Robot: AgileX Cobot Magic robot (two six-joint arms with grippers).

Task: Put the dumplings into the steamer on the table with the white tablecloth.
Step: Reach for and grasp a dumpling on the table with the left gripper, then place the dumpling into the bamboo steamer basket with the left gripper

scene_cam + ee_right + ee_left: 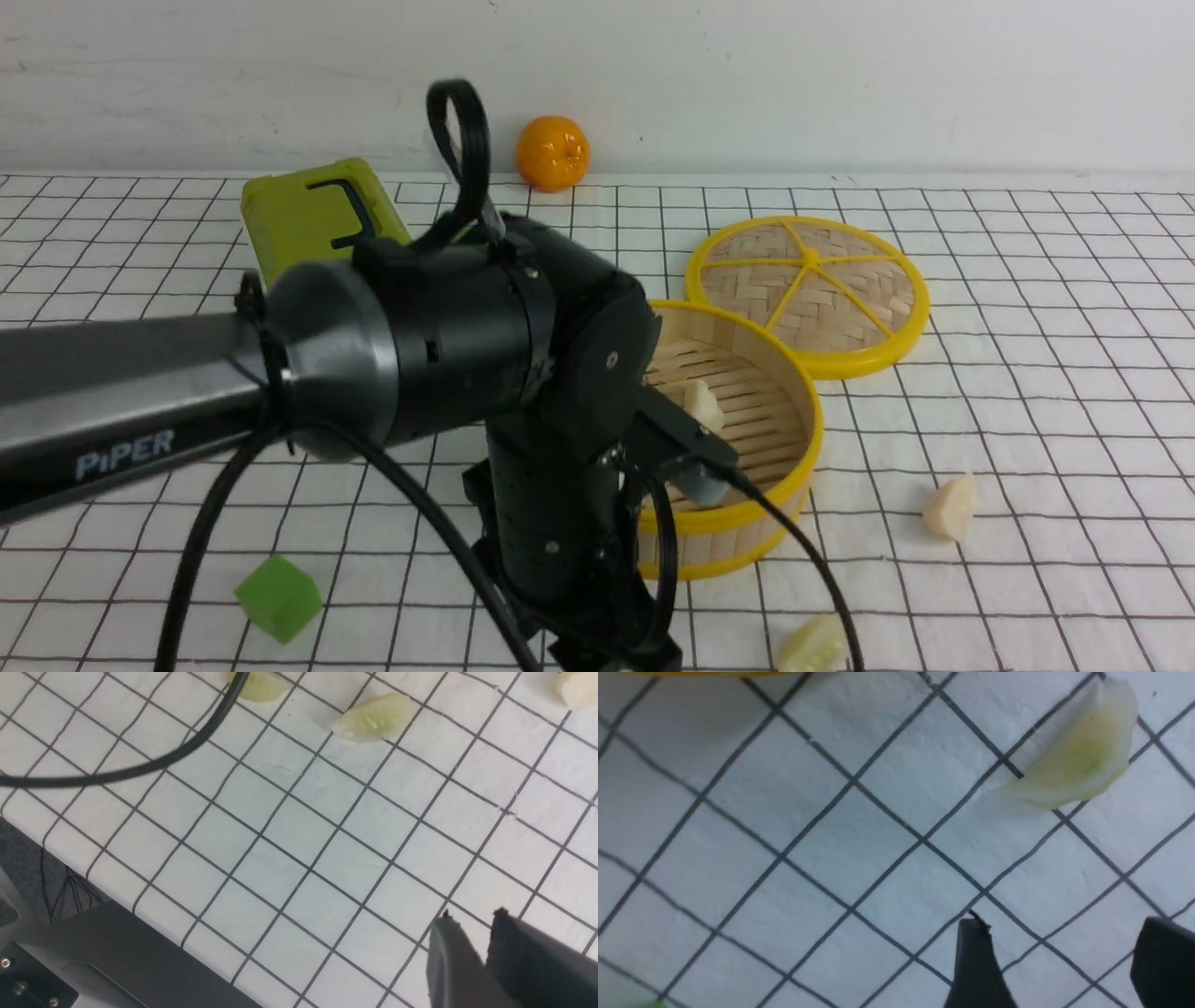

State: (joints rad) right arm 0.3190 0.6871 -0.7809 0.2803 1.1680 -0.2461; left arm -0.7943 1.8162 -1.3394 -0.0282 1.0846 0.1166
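Left wrist view: shows left gripper (1064, 924) spread wide, empty, near a pale green dumpling (1078, 760); right wrist view: right gripper (472, 917) barely parted, empty.

Table (1074, 392) is covered by white gridded tablecloth (1027, 597); set directly on it are steamer (814, 411), woven lid (808, 294), orange (553, 153), green cube (278, 597), yellow-green box (313, 219), cream dumpling (950, 509), pale green dumpling (814, 646)

White tablecloth (859, 844): matt cloth, faintly pebbled, printed with a thin black grid. Steamer (798, 411): pale wooden strips and slats, with glossy yellow rims that look like plastic. Lid (808, 295), upper right: woven bamboo, same yellow rim. Dumplings (373, 718): smooth, waxy, slightly translucent. Green cube (278, 597), lower left: matt, foam-like. Left arm (448, 336): semi-gloss black casing, dull grey metal tube.
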